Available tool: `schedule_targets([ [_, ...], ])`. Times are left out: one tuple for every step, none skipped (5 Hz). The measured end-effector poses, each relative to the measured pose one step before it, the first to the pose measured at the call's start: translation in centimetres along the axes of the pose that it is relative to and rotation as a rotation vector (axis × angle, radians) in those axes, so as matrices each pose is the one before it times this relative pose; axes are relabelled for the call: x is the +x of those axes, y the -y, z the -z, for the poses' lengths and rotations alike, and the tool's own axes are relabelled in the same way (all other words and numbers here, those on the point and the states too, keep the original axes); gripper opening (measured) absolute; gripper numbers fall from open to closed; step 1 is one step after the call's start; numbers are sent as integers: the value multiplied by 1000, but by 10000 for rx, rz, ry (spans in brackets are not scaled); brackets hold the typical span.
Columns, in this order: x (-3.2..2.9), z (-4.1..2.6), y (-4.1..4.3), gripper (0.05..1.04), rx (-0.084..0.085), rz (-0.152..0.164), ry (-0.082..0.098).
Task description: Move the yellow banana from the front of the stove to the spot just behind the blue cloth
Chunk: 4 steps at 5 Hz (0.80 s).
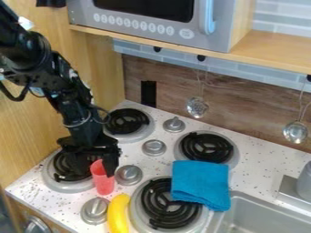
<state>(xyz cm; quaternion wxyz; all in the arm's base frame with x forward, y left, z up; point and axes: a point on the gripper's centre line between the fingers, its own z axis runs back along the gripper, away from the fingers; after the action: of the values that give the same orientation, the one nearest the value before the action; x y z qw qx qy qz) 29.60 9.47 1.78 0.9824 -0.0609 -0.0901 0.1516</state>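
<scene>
The arm comes in from the upper left, and its black hand (91, 166) hangs low over the left side of the stove, right at the rim of a red cup (103, 182). Part of the hand covers the right side of the cup's rim; whether it is open or closed, or has a grip on the cup, I cannot tell. The cup is roughly upright, between the near left burner (58, 184) and a silver knob (128, 174). Another knob (95, 210) sits just nearer than the cup, with a yellow banana (117, 215) to its right, lying lengthwise along the left side of the near right burner (159, 217). A folded blue cloth (199, 182) lies partly over that burner, reaching to the near edge of the far right burner (206, 146) and to the corner of the metal sink (267, 218). The far left burner (126, 122) is behind the hand, and two more knobs, one nearer (154, 147) and one farther (174, 124), stand between the two far burners. All this is set in a white speckled table (258, 166). Behind it, two metal ladles, one left (197, 107) and one right (296, 132), hang below a wooden shelf (276, 51) that carries a toy microwave (152, 22).
</scene>
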Motion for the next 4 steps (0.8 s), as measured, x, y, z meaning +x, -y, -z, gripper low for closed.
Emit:
schedule_targets([
  [-722,-1242,-197,1001,-23,-46,228],
  [-1461,500,-16,1001,50,-302,-128],
  [-1868,1045,-137,1001,400,-439,-200],
  [-1485,848,1099,1001,270,225,-45],
])
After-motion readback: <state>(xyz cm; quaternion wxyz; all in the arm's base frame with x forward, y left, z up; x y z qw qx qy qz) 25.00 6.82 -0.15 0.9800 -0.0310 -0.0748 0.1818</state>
